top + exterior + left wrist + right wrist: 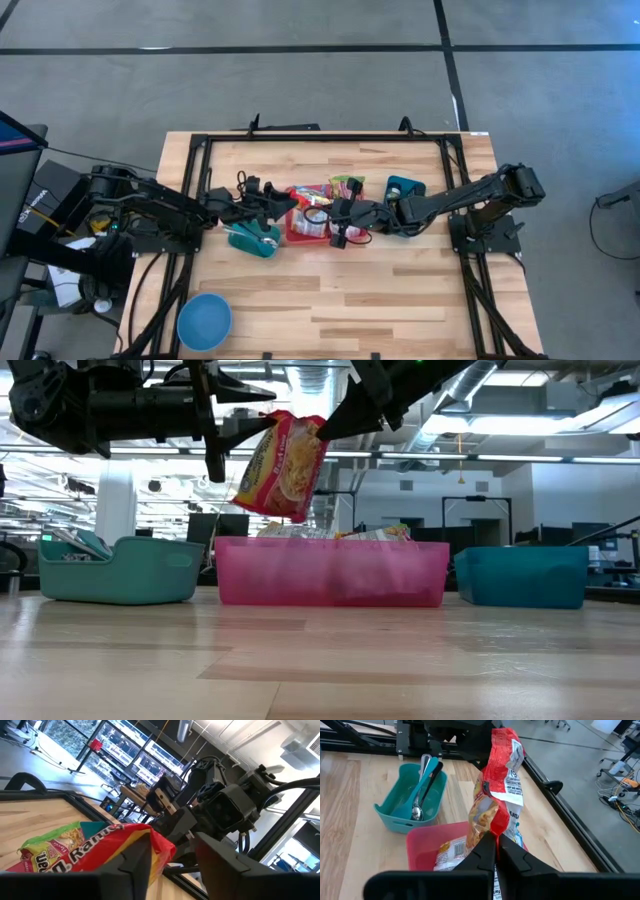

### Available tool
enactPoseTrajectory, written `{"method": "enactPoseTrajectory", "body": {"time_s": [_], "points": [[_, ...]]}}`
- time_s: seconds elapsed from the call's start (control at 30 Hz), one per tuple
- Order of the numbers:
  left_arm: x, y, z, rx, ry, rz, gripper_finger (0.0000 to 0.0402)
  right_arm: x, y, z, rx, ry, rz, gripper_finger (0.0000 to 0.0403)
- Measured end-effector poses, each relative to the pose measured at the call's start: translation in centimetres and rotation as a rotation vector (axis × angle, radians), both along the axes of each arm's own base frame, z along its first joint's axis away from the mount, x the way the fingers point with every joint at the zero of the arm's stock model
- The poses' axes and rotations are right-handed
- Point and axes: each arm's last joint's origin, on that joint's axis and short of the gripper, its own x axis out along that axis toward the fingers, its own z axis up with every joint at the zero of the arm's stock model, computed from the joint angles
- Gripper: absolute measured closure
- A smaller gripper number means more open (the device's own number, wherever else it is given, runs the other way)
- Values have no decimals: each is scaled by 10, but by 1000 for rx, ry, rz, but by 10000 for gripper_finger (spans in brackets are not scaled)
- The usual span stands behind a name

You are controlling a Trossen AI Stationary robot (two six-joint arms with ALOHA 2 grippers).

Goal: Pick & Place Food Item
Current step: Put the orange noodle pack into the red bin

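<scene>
A red and yellow noodle packet (282, 465) hangs in the air over the pink bin (330, 575), which holds more food packets. My right gripper (496, 847) is shut on the packet, reaching in from the right side. My left gripper (172, 847) is open and comes level from the left. Its two fingers stand on either side of the packet's red end (159, 851). In the high view both grippers meet over the pink bin (300, 232). My right gripper pinches the packet's sealed edge (492, 827) between its two fingers, at the upper corner (318, 428). The fingers slant down from the table's right. The packet hangs tilted below them, lifted clear of the pink bin. Whether my left gripper's fingers touch the packet, I cannot tell.
A teal bin (412, 795) with cutlery stands left of the pink bin, and a second teal bin (522, 575) stands to its right. A blue bowl (205, 320) sits near the front left corner. Bare wood lies along the table's near side.
</scene>
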Motion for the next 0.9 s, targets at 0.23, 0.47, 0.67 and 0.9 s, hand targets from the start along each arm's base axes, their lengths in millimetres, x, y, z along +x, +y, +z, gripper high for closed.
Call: {"method": "enactPoseTrajectory", "body": {"time_s": [0.23, 0.47, 0.67, 0.9], "points": [[0, 0, 0, -4, -1, 1, 209, -2, -1, -1, -20, 22, -25, 403], [0, 7, 0, 11, -2, -44, 185, -3, 1, -1, -28, 24, -32, 403], [0, 11, 0, 18, -2, -70, 177, -4, 3, -2, -34, 38, -29, 403], [0, 11, 0, 31, -2, -123, 173, -8, 6, 5, -47, 21, -47, 403]]}}
